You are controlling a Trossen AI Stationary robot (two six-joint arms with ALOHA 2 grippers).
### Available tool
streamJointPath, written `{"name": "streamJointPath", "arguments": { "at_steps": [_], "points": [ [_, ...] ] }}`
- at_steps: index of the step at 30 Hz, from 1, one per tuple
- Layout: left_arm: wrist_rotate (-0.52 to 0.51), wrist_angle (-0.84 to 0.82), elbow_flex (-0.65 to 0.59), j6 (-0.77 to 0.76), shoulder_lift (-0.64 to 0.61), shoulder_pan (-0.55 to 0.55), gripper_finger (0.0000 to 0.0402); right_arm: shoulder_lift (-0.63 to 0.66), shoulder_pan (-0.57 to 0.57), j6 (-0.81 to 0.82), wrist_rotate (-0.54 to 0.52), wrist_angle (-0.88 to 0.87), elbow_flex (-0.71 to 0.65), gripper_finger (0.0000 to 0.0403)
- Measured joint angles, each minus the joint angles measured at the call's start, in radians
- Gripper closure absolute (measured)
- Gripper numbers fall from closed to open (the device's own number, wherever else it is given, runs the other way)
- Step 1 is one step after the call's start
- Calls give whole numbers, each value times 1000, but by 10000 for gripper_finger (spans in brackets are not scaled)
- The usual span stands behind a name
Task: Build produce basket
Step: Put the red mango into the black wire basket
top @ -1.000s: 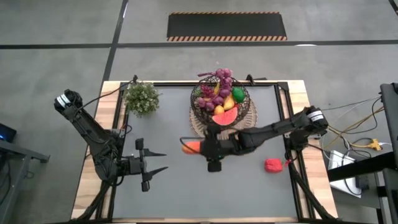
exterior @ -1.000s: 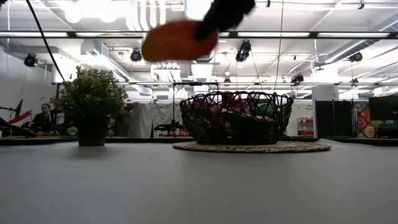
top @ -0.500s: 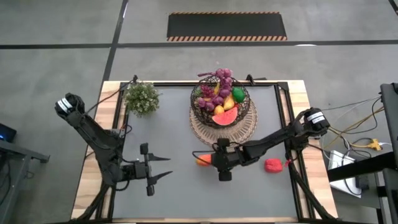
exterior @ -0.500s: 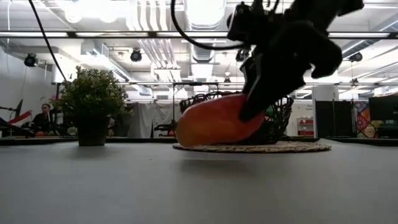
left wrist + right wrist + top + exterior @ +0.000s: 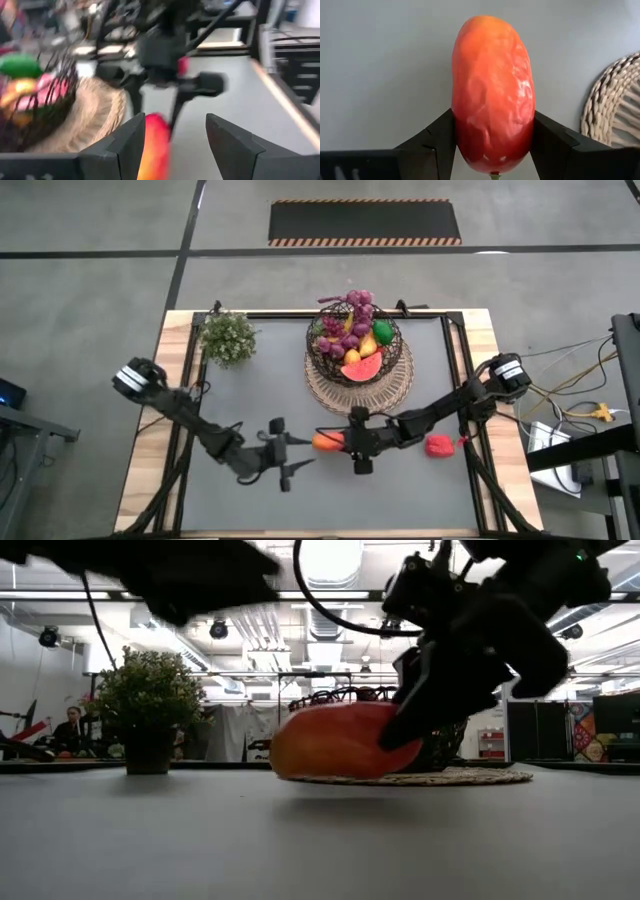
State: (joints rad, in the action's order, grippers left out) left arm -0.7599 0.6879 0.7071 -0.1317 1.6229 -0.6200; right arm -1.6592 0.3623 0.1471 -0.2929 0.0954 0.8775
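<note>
The orange-red mango (image 5: 324, 442) is in my right gripper (image 5: 341, 442), which is shut on it low over the table's middle, nearer than the woven mat (image 5: 392, 385). In the low view the mango (image 5: 335, 740) hangs just above the tabletop. My left gripper (image 5: 305, 453) is open and stands well above the mango's free end; in its wrist view the mango (image 5: 154, 145) shows beside one of its fingers (image 5: 131, 142), not touching it. The dark wire basket (image 5: 313, 340) sits on the mat, holding grapes, a watermelon slice, a lime and yellow fruit. My right gripper pinches the mango's stem end (image 5: 492, 150) between its two fingers (image 5: 440, 140), one on each flank. The fingers slant down from the table's right and lie along the fruit. The mango sticks out past the fingertips toward the table's left, lifted just clear of the tabletop.
A red toy fruit (image 5: 438, 445) lies on the table right of my right gripper. A bushy green plant (image 5: 228, 337) stands at the far left corner. Bare grey tabletop spreads along the near edge and on the left.
My right gripper has carried the mango down from high above the table and a little toward the near edge, stopping just over the tabletop. My left arm has swung toward the table's right, bringing its open gripper down toward the mango's free end.
</note>
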Motion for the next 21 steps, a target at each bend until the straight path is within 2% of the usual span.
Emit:
{"name": "streamJointPath", "arguments": {
  "at_steps": [5, 9, 17, 21],
  "points": [
    [17, -12, 0, -130, 74, 78, 210, 0, 2, 12, -5, -1, -23, 212],
    [134, -26, 0, -203, 127, 132, 202, -1, 2, 13, -6, -1, -29, 212],
    [160, -24, 0, -229, 207, 188, 130, -1, 2, 10, -6, -1, -29, 211],
    [217, -22, 0, -202, 228, 194, 113, -1, 2, 10, -5, 0, -29, 211]
  ]
}}
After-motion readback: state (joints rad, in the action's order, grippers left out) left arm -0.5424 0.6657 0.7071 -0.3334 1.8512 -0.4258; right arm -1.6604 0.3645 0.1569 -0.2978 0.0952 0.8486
